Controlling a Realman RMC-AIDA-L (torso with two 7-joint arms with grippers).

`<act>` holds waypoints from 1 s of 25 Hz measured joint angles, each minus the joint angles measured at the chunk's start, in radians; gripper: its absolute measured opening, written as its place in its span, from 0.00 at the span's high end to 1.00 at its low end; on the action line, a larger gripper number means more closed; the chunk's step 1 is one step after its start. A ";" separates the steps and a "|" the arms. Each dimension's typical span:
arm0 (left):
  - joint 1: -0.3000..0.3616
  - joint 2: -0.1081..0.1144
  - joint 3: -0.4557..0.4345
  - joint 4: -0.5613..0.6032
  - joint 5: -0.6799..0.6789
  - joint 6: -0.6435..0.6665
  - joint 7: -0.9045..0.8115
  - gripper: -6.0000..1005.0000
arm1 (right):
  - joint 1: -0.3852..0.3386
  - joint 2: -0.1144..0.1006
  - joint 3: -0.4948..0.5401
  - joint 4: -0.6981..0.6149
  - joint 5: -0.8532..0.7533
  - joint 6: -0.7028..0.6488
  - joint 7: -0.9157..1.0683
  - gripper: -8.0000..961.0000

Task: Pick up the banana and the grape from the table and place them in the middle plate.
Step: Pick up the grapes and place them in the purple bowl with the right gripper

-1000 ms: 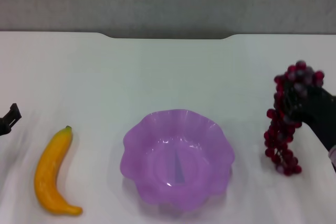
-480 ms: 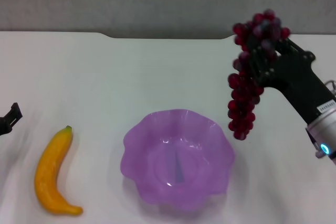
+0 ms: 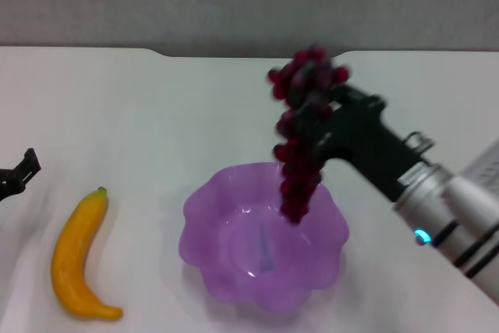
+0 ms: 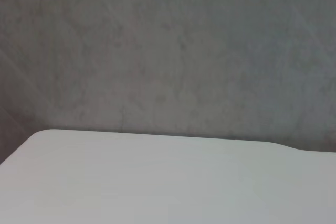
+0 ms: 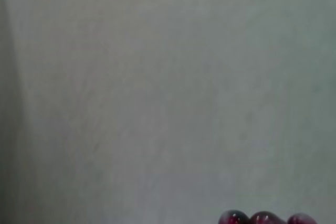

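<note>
Now the right hand [image 3: 316, 118] holds the grape [image 3: 300, 138] hanging above the middle plate [image 3: 226, 216]; the banana [image 3: 76, 255] lies at its 9 o'clock on the table [image 3: 156, 115]; the left hand [image 3: 17, 177] state, I cannot tell.

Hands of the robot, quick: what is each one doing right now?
Right hand: closed on the grape, which hangs above the middle plate.
Left hand: at the table's left edge; open or closed cannot be told.

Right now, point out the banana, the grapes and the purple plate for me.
banana [image 3: 76, 259]: head view, middle of its yellow body.
grapes [image 3: 297, 168]: head view, middle of the hanging bunch.
purple plate [image 3: 204, 210]: head view, its left wavy rim.
</note>
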 joint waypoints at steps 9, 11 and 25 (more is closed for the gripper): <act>-0.012 -0.001 0.000 0.000 0.000 0.000 -0.002 0.11 | 0.154 0.012 -0.132 -0.253 0.005 0.006 0.103 0.66; -0.012 -0.002 0.000 0.000 0.000 0.000 -0.003 0.11 | 0.153 0.013 -0.142 -0.267 0.005 0.017 0.111 0.66; -0.012 -0.002 0.000 0.000 0.000 -0.001 -0.005 0.11 | 0.150 0.013 -0.157 -0.323 0.035 0.018 0.110 0.54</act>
